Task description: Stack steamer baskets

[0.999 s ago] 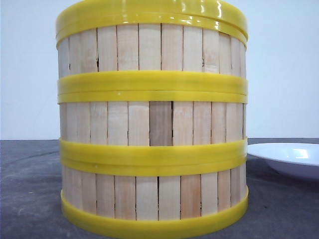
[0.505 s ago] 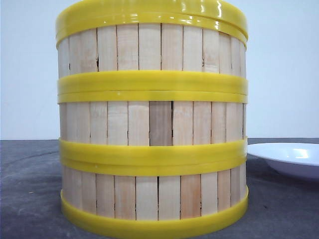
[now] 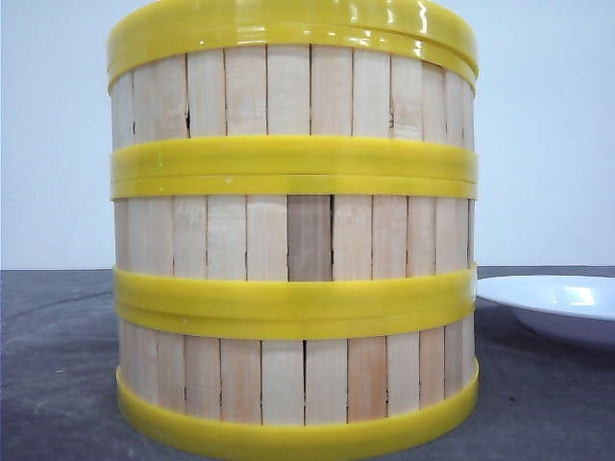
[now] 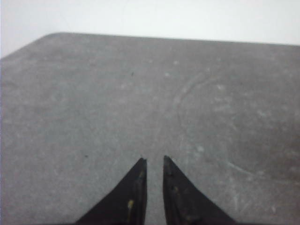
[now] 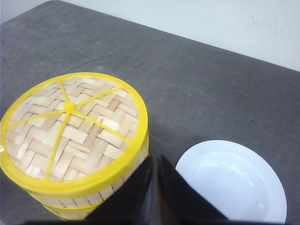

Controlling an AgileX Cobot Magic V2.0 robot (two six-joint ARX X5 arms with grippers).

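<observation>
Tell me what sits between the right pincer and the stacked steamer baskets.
Nothing visible. The right pincer hangs just beside the steamer baskets, which already stand three high under the woven lid. The white plate lies off to the other side.

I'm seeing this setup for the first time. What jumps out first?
The stack of three steamer baskets fills the front view, standing on the grey table and capped by the woven lid. Beside it, to the right, lies an empty white plate. Both end effectors hold nothing.
</observation>
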